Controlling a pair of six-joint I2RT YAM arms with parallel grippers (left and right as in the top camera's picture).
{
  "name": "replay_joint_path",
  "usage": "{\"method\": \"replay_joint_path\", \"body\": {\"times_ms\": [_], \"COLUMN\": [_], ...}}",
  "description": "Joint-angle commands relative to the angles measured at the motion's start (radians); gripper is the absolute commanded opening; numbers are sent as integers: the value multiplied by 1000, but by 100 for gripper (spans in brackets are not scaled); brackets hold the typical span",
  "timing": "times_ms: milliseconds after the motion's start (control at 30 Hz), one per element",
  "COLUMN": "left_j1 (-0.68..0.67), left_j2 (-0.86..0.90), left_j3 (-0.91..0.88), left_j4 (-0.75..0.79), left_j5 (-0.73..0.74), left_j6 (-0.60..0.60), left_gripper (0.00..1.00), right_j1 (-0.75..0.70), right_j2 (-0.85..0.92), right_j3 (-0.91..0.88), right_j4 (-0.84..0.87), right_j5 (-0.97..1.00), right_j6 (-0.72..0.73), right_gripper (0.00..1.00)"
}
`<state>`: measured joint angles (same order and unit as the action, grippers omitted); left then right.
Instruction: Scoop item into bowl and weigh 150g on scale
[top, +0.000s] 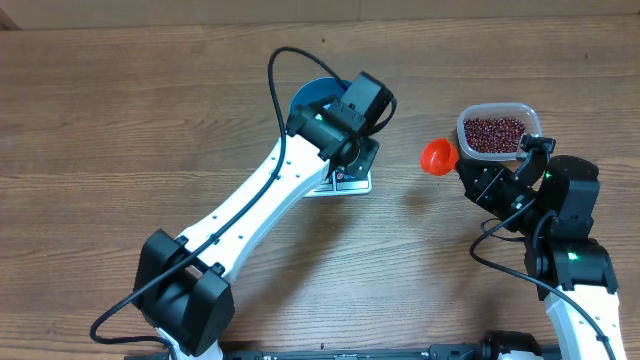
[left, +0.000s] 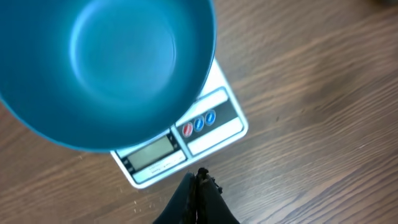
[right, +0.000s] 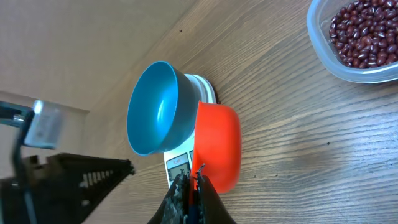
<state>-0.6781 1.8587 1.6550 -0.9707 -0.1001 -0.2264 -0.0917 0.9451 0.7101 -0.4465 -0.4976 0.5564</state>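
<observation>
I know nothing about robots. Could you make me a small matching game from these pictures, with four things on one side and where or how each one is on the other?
Things:
1. bowl
2. beans
3. scoop
4. scale

Place or state:
A. in the clear container
B. under the bowl
C. held in the right gripper
D. empty

Pairs: 1-D, 2-A, 3-C, 4-B.
</observation>
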Motion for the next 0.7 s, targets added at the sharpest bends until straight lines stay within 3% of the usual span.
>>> {"method": "replay_joint_path", "body": {"times_ms": [0,367,667], "left_j1": [4,4,5], "left_j2": [-14,-13,-13], "left_j3": [-74,-274,-345], "left_j4": [61,318,422], "left_j5": [-11,-11,-12], "left_j6": [59,203,310], "left_gripper": [4,4,4], "right_j1": [-4,-4,-4], "right_j2": [-14,-14,-14], "right_j3": [26,26,26], "right_j4": [5,4,4], "right_j5": [0,-1,-1], "right_j6": [-8,-8,-8], "right_gripper": [4,4,4]}}
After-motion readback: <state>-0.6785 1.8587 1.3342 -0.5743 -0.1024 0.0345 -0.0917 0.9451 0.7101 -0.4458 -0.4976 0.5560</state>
